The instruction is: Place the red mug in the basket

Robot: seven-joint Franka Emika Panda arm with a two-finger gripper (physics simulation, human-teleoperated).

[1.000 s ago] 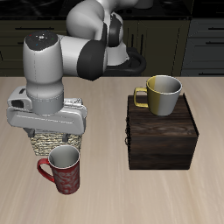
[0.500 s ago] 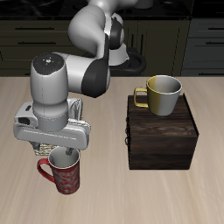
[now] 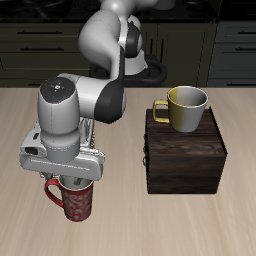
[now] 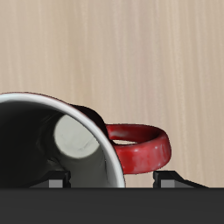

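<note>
The red mug (image 3: 78, 203) is seen standing upright on the light wooden desk (image 3: 120, 220), close to the desk's front edge, with its red loop handle (image 3: 50, 193) projecting sideways, away from the dark brown wooden box (image 3: 185, 160). The end effector (image 3: 68, 182) is positioned directly over the mug's mouth, so that the rim is largely covered by the grey arm housing in the exterior view. In the wrist view, the mug's grey-white interior (image 4: 61, 144) is shown very near, with the handle (image 4: 140, 146) beyond its wall, and two dark fingertips (image 4: 179, 180) are glimpsed at the frame's edge; one appears to lie beside the handle and the other over the mug's interior, but whether the mug wall is touched cannot be told, and the width of the opening cannot be judged from either view. The basket (image 3: 45, 165) is almost wholly hidden behind the arm, only a sliver of woven straw being visible just behind the mug. The wooden box is placed beside the mug, clearly apart from it, and a yellow-olive mug (image 3: 185, 108) is set upright on its lid.
</note>
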